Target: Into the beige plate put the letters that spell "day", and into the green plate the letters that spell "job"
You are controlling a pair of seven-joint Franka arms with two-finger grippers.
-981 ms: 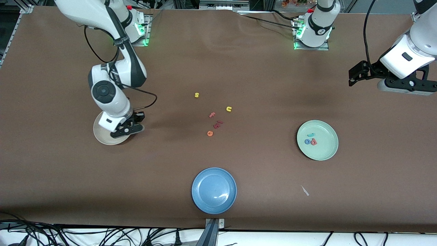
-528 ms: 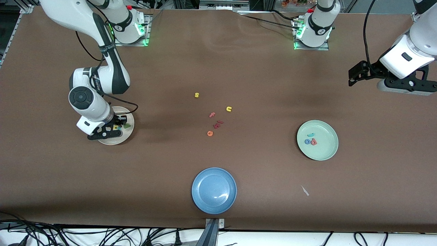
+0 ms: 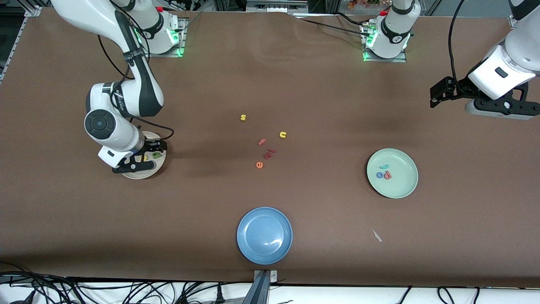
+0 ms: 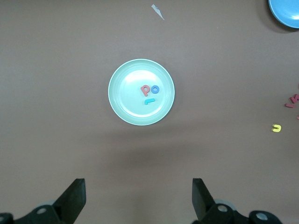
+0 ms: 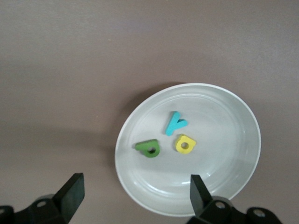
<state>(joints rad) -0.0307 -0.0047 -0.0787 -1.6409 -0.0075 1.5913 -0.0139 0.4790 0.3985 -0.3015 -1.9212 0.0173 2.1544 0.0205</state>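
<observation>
- The right gripper (image 3: 141, 158), fingers spread wide and holding nothing, hangs just above the round cream-beige plate (image 5: 233, 182) toward the right arm's end of the table.
- Three small foam letters lie loose in that plate: a green "d" (image 5: 149, 148), a yellow "a" (image 5: 185, 144) and a teal "y" (image 5: 175, 122), close together near its middle.
- The round pale mint-green plate (image 4: 121, 102) toward the left arm's end holds a teal "j" (image 4: 149, 100), a blue ring "o" (image 4: 154, 89) and a red-pink "b" (image 4: 145, 89).
- The left gripper (image 3: 447, 92) waits in the air, empty, its fingers apart.
- Both words look sorted; the step in hand is likely withdrawal. Rising straight up would keep the fingers off the plate's rim.
- The brown table around the beige plate is bare, so there is open room for moving away. Leftover letters (image 3: 265, 147) sit mid-table, well apart; a blue plate (image 3: 264, 235) lies near the front edge.
</observation>
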